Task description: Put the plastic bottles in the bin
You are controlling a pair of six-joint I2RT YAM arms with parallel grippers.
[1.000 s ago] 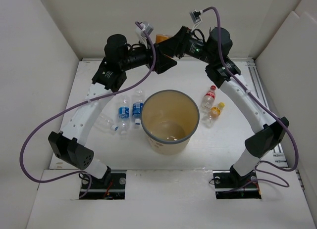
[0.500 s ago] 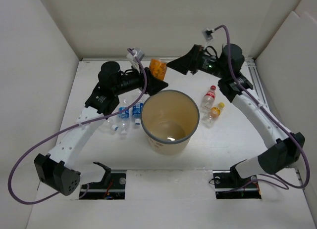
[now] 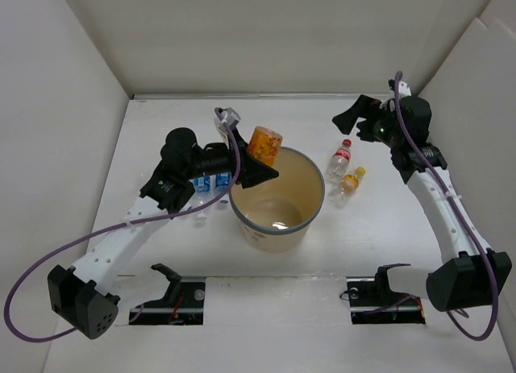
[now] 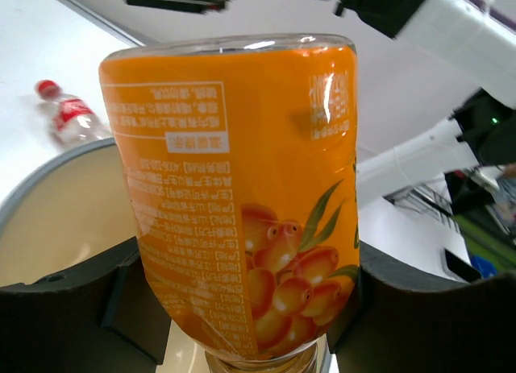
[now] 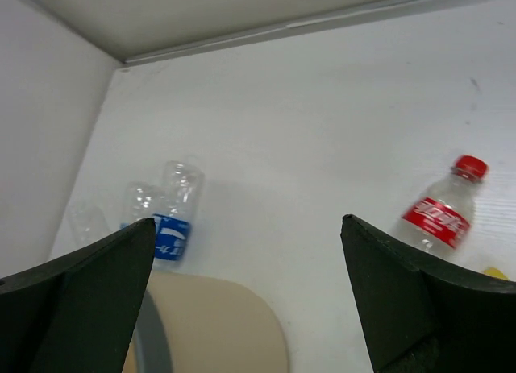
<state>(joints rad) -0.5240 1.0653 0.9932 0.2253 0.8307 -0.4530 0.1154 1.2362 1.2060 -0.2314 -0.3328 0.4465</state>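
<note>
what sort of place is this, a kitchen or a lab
Probably a robot lab test cell: a white table boxed in by plain white panels, left arm and right arm bolted at its near edge, a bin with plastic bottles lying beside it.

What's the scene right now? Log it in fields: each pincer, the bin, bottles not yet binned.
left pincer: shut on orange bottle, at the bin's far-left rim
right pincer: open, empty, far right
bin: upright
bottles outside bin: red-labelled bottle and small orange bottle to its right; blue-labelled bottles to its left
</note>
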